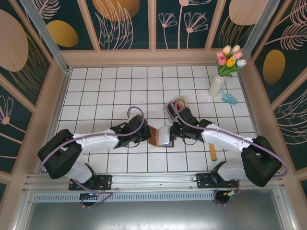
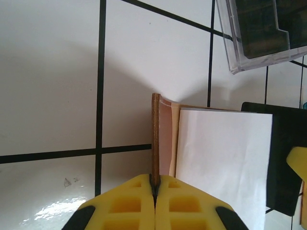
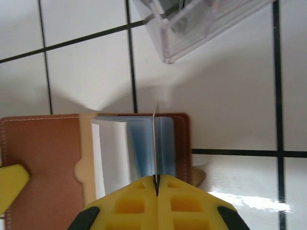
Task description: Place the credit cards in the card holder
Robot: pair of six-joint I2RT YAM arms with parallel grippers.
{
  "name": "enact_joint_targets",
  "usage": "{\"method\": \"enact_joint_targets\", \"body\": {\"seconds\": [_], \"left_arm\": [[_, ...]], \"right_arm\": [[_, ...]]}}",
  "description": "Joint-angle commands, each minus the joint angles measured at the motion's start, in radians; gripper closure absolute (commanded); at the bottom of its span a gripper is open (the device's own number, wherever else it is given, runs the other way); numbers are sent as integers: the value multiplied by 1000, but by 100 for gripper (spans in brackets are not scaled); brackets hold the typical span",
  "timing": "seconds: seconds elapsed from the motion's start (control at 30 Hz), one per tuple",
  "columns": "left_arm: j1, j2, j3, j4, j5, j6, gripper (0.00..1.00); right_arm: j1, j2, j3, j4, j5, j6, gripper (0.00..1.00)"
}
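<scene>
The brown card holder [image 1: 156, 136] lies open on the tiles at mid-table, between the two arms. My left gripper [image 1: 146, 134] is shut on the thin edge of its raised left flap [image 2: 156, 139], which stands upright between the yellow fingers [image 2: 155, 179]. My right gripper [image 3: 156, 178] is shut on a thin black credit card [image 3: 155, 139], seen edge-on above the holder's inner pockets [image 3: 48, 163]. The holder's white inner page stands next to the flap in the left wrist view. Pale blue shows inside the holder [image 3: 139, 143].
A clear plastic tray [image 1: 175, 108] with dark contents sits just behind the holder, near the right arm. A vase of tulips [image 1: 219, 82] and a blue scoop [image 1: 231, 98] stand at the back right. A small orange stick [image 1: 212, 152] lies beside the right arm.
</scene>
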Motion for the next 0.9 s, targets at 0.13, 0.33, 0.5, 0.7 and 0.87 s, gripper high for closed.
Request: {"method": "enact_joint_targets", "body": {"seconds": [0.13, 0.33, 0.5, 0.7, 0.87], "left_arm": [[5, 18, -30, 39, -3, -24, 98], [4, 13, -34, 50, -7, -29, 98], [4, 26, -53, 83, -2, -42, 98], [4, 45, -79, 201, 29, -92, 99], [4, 49, -118, 265, 30, -140, 97]], "right_arm": [[6, -33, 29, 82, -88, 18, 100], [9, -26, 77, -37, 35, 32, 100], [6, -31, 57, 101, -156, -11, 99], [35, 76, 60, 204, -248, 29, 99], [41, 133, 40, 217, -177, 76, 99]]}}
